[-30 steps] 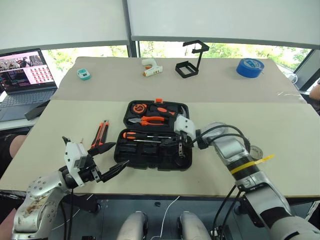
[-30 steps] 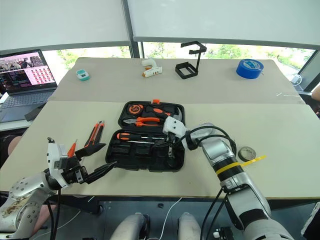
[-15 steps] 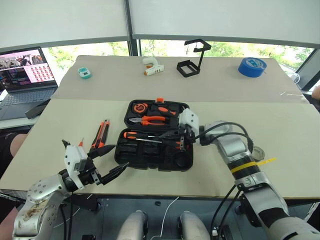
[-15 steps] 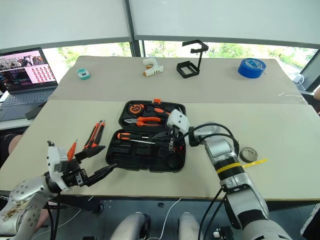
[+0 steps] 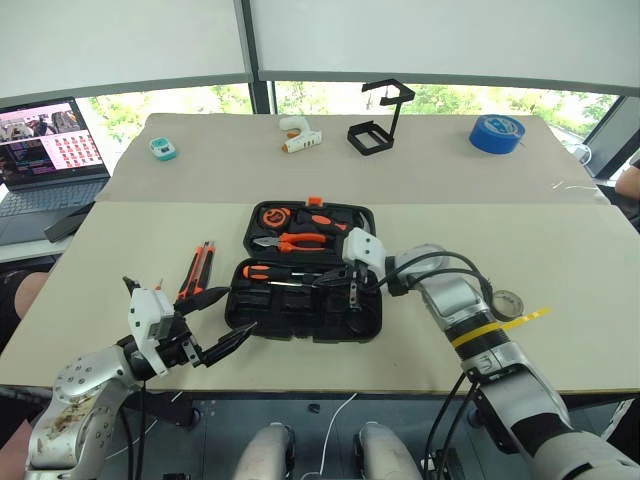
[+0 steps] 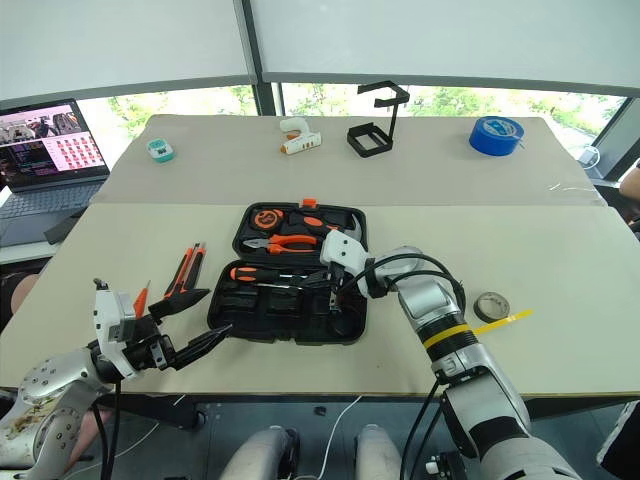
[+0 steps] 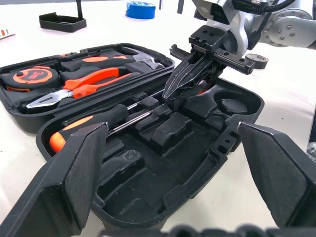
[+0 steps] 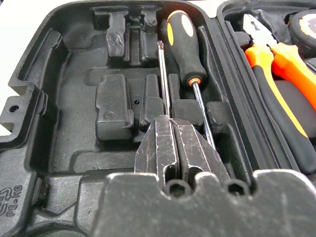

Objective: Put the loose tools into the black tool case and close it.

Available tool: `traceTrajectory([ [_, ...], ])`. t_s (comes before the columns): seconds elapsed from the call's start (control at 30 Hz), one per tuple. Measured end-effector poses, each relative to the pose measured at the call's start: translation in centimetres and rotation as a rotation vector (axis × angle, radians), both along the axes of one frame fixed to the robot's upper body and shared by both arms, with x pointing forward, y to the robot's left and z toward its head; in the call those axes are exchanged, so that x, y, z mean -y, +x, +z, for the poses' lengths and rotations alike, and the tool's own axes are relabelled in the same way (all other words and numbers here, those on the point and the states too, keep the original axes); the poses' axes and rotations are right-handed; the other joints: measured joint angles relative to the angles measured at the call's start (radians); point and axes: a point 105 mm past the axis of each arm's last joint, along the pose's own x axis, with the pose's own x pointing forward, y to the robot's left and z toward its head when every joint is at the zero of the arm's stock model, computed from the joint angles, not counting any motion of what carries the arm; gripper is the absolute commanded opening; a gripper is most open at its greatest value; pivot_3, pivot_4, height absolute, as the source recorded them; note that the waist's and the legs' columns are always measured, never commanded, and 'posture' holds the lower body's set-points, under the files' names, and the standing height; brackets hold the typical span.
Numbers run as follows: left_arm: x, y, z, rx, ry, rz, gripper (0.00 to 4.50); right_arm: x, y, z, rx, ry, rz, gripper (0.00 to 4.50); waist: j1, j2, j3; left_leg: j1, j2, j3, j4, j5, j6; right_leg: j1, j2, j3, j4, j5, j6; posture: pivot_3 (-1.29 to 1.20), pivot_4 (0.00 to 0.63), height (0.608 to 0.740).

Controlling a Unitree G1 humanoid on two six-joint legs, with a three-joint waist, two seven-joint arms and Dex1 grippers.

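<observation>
The black tool case point(image 5: 305, 275) lies open near the desk's front edge. The right gripper point(image 7: 183, 81), fingers pressed together, seems to pinch a second screwdriver point(image 8: 163, 74) into its slot; the left gripper point(image 5: 215, 322) waits spread beside the utility knife point(image 5: 198, 270).

The right gripper point(image 8: 170, 129) hangs shut over the open black tool case point(image 5: 300, 318), and its fingers cover the handle of the second screwdriver point(image 8: 161, 74), so whether they clamp it I cannot tell. The near corners of the case are cut off in the right wrist view. The left gripper point(image 5: 222, 318) hides part of the utility knife point(image 5: 197, 272); the thin orange piece beside it is too small to name. The laptop point(image 5: 42, 150) runs off the picture's left edge, its screen too small to read. A person's elbow point(image 5: 629, 180) shows cut off at the right edge.
</observation>
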Motion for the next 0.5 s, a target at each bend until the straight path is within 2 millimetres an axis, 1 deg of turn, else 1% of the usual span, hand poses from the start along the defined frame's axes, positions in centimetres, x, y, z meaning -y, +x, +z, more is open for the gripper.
traceTrajectory([
  [0.07,-1.0,-0.3,-0.1,-0.002,-0.002,0.057,4.50,0.7,0.0,0.3,0.006,0.077,-0.025,0.60,0.000,0.000,0.000,-0.003,0.000,0.000,0.000,0.000,0.000,-0.003,0.000,0.000,-0.001,0.000,0.000,0.00,0.150,0.740],
  [0.1,-1.6,-0.5,-0.1,-0.003,-0.007,0.094,4.50,1.3,0.2,0.8,0.018,0.115,-0.045,0.89,0.000,0.000,0.000,-0.005,0.000,0.000,-0.001,0.000,0.000,-0.005,-0.001,0.000,-0.001,0.000,0.000,0.00,0.150,0.740],
  [0.17,-2.8,-1.1,-0.3,-0.019,-0.028,0.164,4.50,3.1,0.4,2.1,0.052,0.176,-0.088,1.54,0.001,0.000,0.001,-0.007,-0.001,0.000,-0.001,0.000,0.000,-0.006,-0.003,0.000,-0.002,0.000,0.000,0.00,0.150,0.740],
  [0.2,-3.8,-1.8,-0.4,-0.025,-0.043,0.230,4.50,4.6,0.1,3.2,0.081,0.214,-0.099,1.84,0.002,-0.001,0.001,-0.009,-0.001,0.000,0.000,0.000,0.000,-0.007,-0.005,0.000,-0.002,0.000,0.000,0.00,0.150,0.740],
  [0.27,-6.0,-3.1,-1.2,-0.056,-0.048,0.362,4.50,7.2,-0.7,4.6,0.126,0.248,-0.121,2.56,0.006,-0.001,0.001,-0.009,-0.001,0.000,-0.001,-0.002,0.000,-0.006,-0.007,0.000,-0.004,0.000,0.001,0.00,0.150,0.740],
  [0.3,-6.9,-3.8,-1.6,-0.070,-0.049,0.418,4.50,8.2,-1.1,4.8,0.139,0.251,-0.133,2.94,0.009,-0.002,0.001,-0.009,0.000,0.000,-0.001,-0.002,0.000,-0.006,-0.007,0.000,-0.005,0.000,0.001,0.00,0.150,0.740],
  [0.33,-8.1,-5.0,-2.1,-0.093,-0.044,0.492,4.50,9.4,-1.7,4.8,0.158,0.257,-0.155,3.23,0.011,-0.002,0.001,-0.009,0.001,0.000,-0.001,-0.003,0.000,-0.005,-0.006,0.000,-0.006,0.000,0.001,0.00,0.150,0.740],
  [0.43,-11.0,-7.9,-2.8,-0.144,-0.021,0.660,4.50,12.2,-3.2,3.9,0.209,0.242,-0.185,4.29,0.015,-0.004,0.002,-0.008,0.003,0.001,0.000,-0.003,-0.001,-0.004,-0.006,0.000,-0.007,0.000,0.000,0.00,0.150,0.740],
  [0.47,-12.2,-8.7,-2.7,-0.155,-0.007,0.725,4.50,12.9,-3.9,3.6,0.230,0.239,-0.183,4.46,0.018,-0.005,0.002,-0.007,0.003,0.001,0.000,-0.003,-0.001,-0.003,-0.006,0.000,-0.007,-0.001,0.000,0.00,0.150,0.740],
  [0.5,-13.3,-9.4,-2.6,-0.166,0.001,0.787,4.50,13.4,-4.4,3.4,0.249,0.239,-0.173,4.46,0.020,-0.005,0.002,-0.006,0.004,0.001,0.000,-0.003,-0.001,-0.001,-0.006,-0.001,-0.008,-0.001,-0.001,0.00,0.150,0.740],
])
